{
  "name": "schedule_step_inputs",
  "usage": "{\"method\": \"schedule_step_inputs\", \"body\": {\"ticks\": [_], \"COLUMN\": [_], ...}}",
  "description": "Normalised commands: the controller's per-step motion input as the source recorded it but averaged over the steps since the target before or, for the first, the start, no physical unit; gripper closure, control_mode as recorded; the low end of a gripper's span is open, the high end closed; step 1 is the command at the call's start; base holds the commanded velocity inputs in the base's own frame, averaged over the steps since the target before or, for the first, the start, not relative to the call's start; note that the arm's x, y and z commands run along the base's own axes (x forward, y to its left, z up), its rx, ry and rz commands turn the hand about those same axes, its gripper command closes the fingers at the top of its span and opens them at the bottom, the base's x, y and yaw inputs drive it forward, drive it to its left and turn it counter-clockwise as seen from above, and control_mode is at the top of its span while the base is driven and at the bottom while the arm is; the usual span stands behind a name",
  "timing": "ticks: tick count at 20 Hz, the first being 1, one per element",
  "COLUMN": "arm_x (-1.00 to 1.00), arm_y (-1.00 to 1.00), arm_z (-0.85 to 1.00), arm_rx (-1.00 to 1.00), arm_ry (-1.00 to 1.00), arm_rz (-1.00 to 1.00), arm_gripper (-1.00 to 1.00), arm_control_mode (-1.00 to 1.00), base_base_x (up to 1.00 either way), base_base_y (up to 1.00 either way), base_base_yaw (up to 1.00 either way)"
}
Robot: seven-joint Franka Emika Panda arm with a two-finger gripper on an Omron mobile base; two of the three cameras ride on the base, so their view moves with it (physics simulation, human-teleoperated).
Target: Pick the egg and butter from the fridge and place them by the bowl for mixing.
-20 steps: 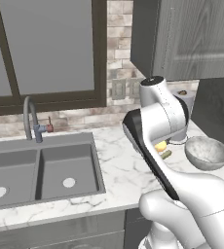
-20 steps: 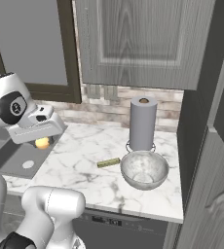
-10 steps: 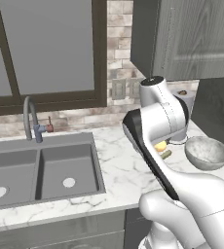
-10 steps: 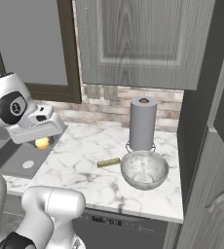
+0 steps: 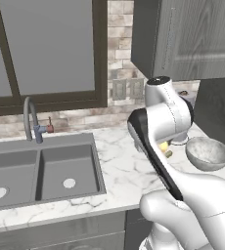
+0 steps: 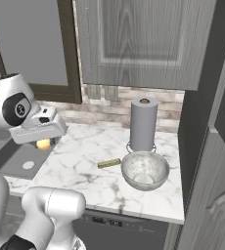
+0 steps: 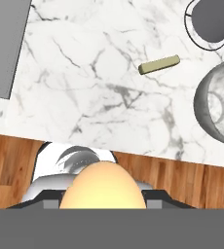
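Note:
My gripper (image 6: pixel 42 141) is shut on the yellow-orange egg (image 7: pixel 103 187), which hangs above the marble counter's left part, near the sink. The egg (image 6: pixel 44 144) peeks out below the white hand; in the left base view the egg (image 5: pixel 163 145) shows behind the arm. The olive-yellow butter (image 6: pixel 109 163) lies flat on the counter just left of the grey metal bowl (image 6: pixel 145 170). From the hand, the butter (image 7: pixel 158 64) and the bowl (image 7: pixel 221 109) sit to the upper right. Whether the tall grey panel at the right is the fridge I cannot tell.
A paper towel roll (image 6: pixel 143 123) stands on its holder right behind the bowl. The double sink (image 5: pixel 41 171) with a faucet (image 5: pixel 31 117) takes the counter's left. Grey upper cabinets (image 6: pixel 144 39) hang overhead. A tall grey panel (image 6: pixel 207 195) bounds the right end.

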Motion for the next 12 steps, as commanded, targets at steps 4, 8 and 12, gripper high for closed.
{"method": "schedule_step_inputs", "body": {"ticks": [4, 8, 12], "arm_x": [-0.02, 0.0, 0.07], "arm_y": [-0.39, -0.51, -0.48], "arm_z": [-0.23, -0.34, -0.32], "arm_rx": [0.2, 0.12, 0.0], "arm_ry": [-0.06, -0.05, -0.06], "arm_rz": [-0.01, -0.03, 0.0], "arm_gripper": [1.0, 1.0, 1.0], "arm_control_mode": [-1.0, -1.0, -1.0], "base_base_x": [0.0, 0.0, 0.0], "base_base_y": [0.0, 0.0, 0.0], "base_base_yaw": [0.0, 0.0, 0.0]}}
